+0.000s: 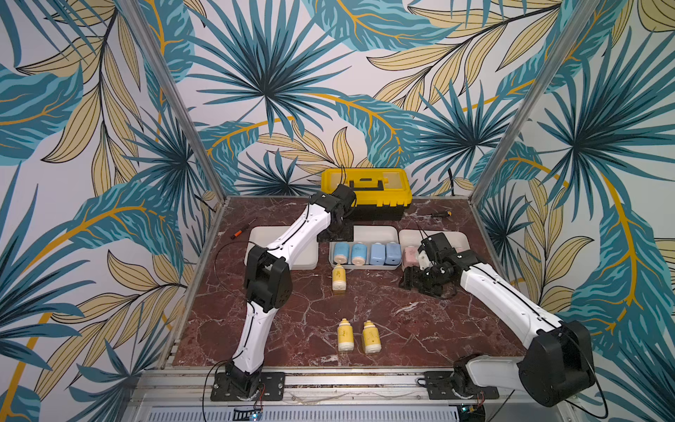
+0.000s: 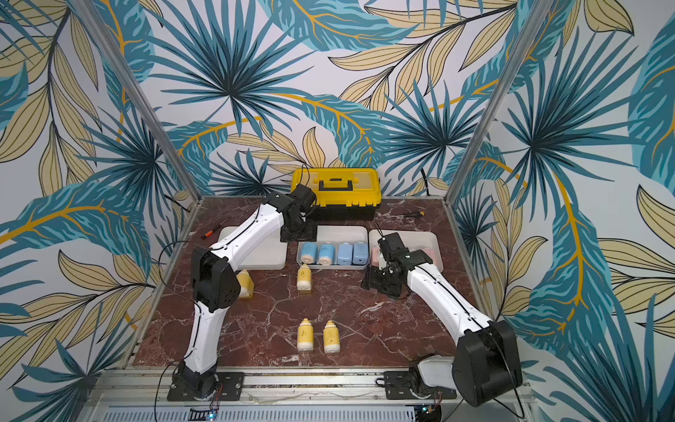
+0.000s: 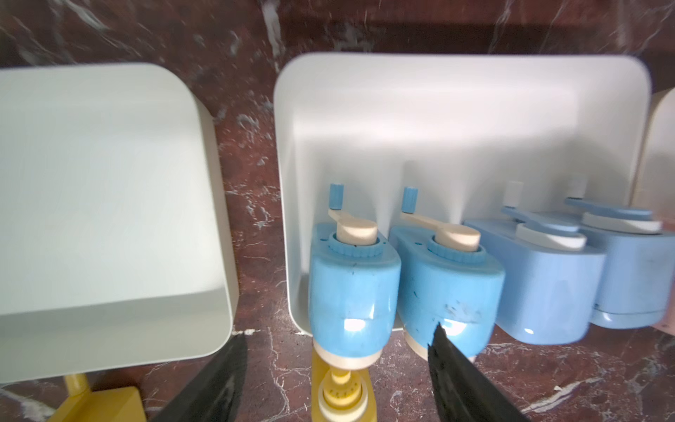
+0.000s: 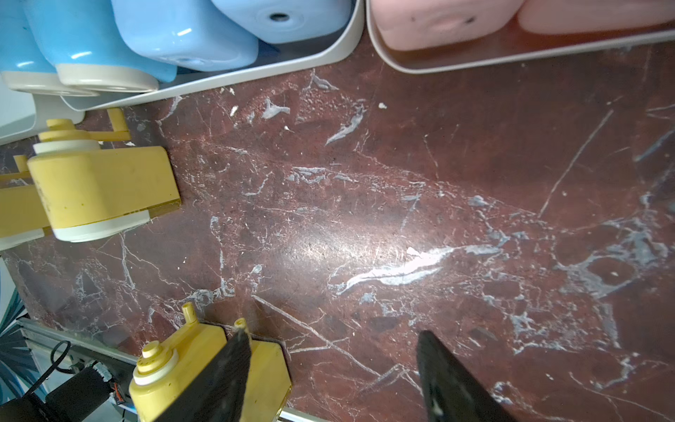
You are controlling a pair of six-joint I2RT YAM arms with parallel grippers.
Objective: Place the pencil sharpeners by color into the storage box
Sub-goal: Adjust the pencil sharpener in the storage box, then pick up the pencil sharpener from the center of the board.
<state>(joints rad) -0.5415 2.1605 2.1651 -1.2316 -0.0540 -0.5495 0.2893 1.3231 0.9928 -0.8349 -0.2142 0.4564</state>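
The left claw (image 3: 338, 330) hung released, jaws parted, over the blue sharpeners (image 3: 352, 288), four abreast in the middle tray (image 3: 456, 62), grouped, I judge, by colour. The right claw (image 4: 333, 332) gaped empty over bare bench (image 4: 365, 219). Pinks (image 4: 445, 22) lay in the right tray (image 4: 511, 59). Only wrist views showed the jaws clearly; a top view showed a fourth yellow (image 2: 244, 283) beside the left elbow (image 2: 213, 272).

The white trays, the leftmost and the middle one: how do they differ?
The middle tray holds four blue sharpeners in a row; the leftmost tray shows none. The left arm crosses over the leftmost tray; the middle tray lies mostly uncovered. Both are shallow, white and round-cornered.
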